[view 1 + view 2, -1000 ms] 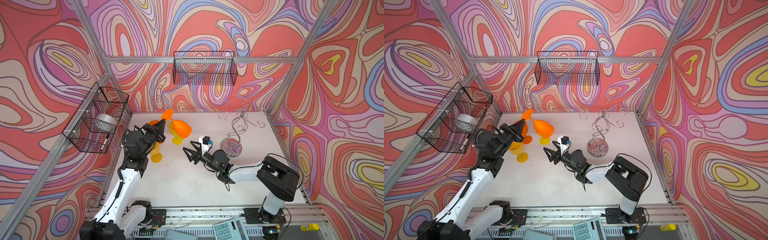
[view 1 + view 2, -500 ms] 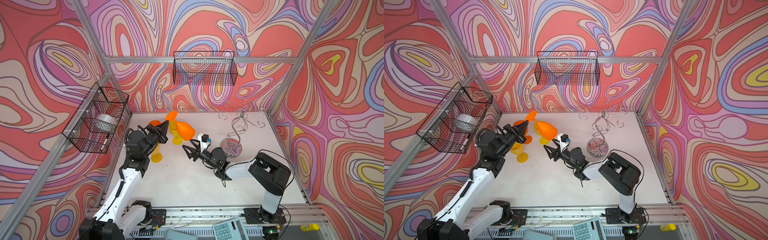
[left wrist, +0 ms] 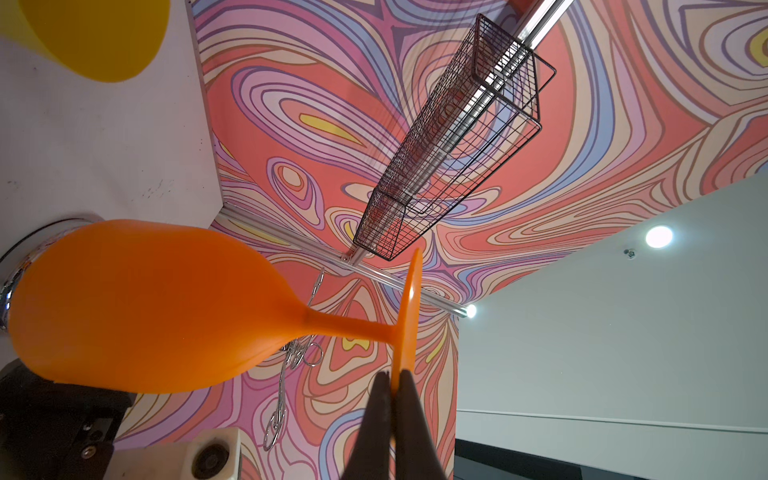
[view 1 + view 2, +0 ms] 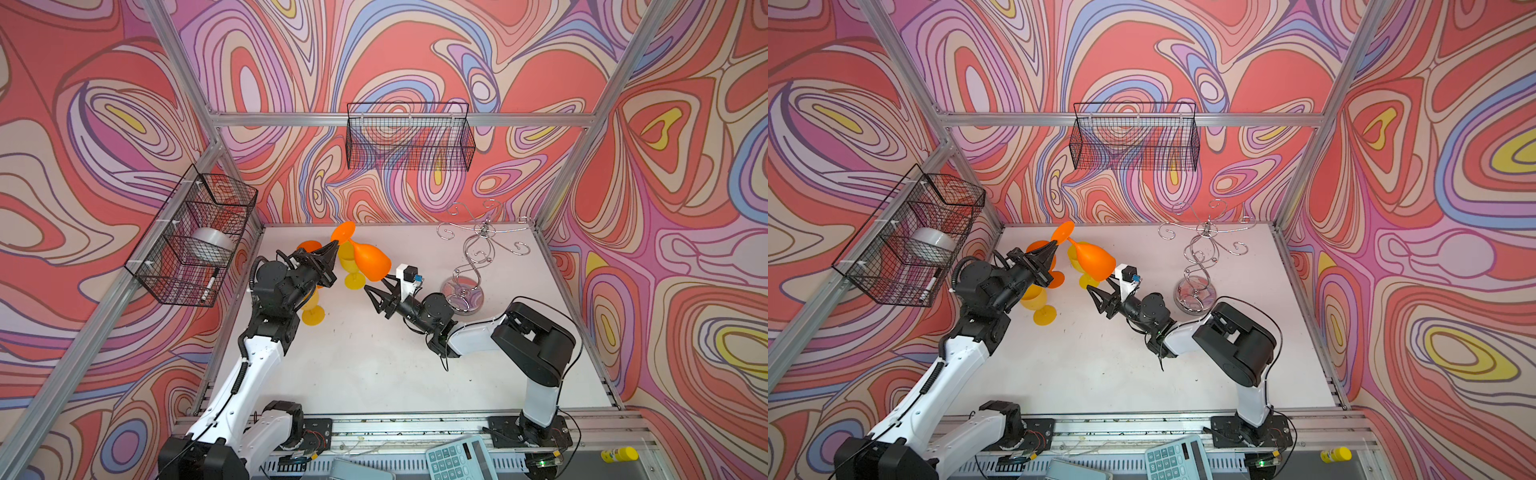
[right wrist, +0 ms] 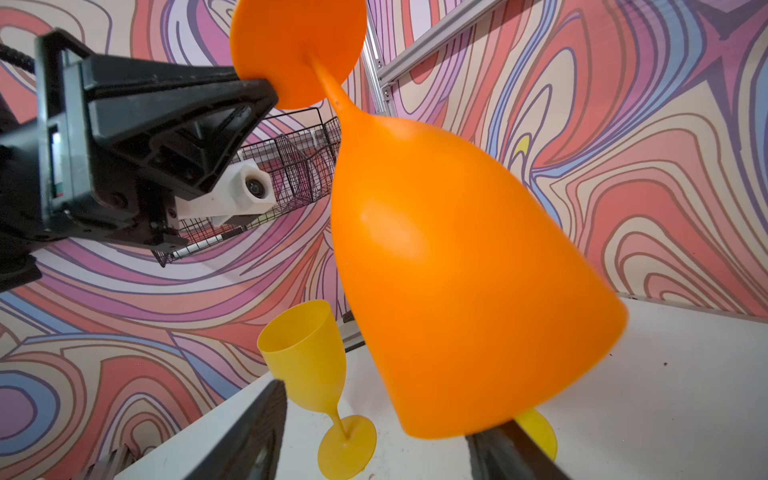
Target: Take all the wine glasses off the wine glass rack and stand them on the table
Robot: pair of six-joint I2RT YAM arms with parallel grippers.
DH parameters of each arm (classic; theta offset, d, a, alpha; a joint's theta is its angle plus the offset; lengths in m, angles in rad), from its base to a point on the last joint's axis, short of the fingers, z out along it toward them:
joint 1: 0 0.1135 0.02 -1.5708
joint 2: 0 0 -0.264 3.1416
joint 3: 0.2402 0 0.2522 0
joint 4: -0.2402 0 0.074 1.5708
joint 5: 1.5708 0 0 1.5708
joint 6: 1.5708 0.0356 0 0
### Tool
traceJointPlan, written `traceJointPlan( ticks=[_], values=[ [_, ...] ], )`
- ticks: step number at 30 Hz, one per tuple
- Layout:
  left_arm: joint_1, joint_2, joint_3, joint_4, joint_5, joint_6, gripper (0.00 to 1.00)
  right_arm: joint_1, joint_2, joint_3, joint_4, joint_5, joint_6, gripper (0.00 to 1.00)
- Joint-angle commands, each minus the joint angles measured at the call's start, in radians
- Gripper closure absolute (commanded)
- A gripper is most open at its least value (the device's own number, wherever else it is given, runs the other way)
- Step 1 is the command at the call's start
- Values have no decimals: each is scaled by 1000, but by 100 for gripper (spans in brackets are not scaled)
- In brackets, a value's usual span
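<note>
Over the matte white table point(image 4: 374, 365), my left gripper point(image 4: 335, 246) pinches the smooth orange wine glass point(image 4: 370, 259) by its flat round foot; my right gripper point(image 4: 376, 301) gapes empty by its bowl.

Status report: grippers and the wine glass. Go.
Left gripper shut on orange wine glass, by its foot; glass tilted in air, off the wine glass rack. Right gripper open by the bowl. Yellow glass standing close below.

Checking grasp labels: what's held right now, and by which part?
Left hand pinches the orange wine glass by its foot's edge. Right hand, open near the bowl, holds nothing.
</note>
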Motion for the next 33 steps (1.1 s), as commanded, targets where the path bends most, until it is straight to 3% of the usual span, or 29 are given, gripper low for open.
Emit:
traceJointPlan(
  ticks=[1, 16, 33],
  values=[
    [-3, -8, 9, 58, 22, -107, 100, -43, 38, -17, 139, -37, 102, 31],
    [-3, 10, 2, 103, 19, -135, 100, -121, 71, 81, 190, -253, 329, 36],
    [-3, 53, -8, 252, -22, -223, 100, -160, 42, 147, 191, -338, 468, 41]
  ],
)
